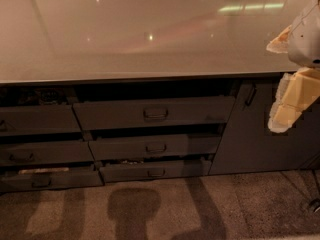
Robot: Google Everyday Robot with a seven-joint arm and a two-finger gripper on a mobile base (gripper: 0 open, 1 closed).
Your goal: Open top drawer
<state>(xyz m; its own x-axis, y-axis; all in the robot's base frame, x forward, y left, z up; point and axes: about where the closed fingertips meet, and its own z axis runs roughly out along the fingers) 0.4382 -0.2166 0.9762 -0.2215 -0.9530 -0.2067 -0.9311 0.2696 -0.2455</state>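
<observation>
The top drawer (155,113) is the widest dark grey front in the middle column, just under the counter, with a small dark loop handle (155,113) at its centre. Its front stands a little forward of the cabinet, with a dark gap above it. My gripper (292,96) is at the right edge of the view, pale yellow and white, in front of the tall cabinet door and well to the right of the drawer handle. It touches nothing.
A glossy pale countertop (150,34) fills the upper half. Two narrower drawers (156,147) sit below the top one, and more drawers (35,119) to the left. A tall dark door (250,129) with a vertical handle stands at right. Grey carpet (165,209) lies below.
</observation>
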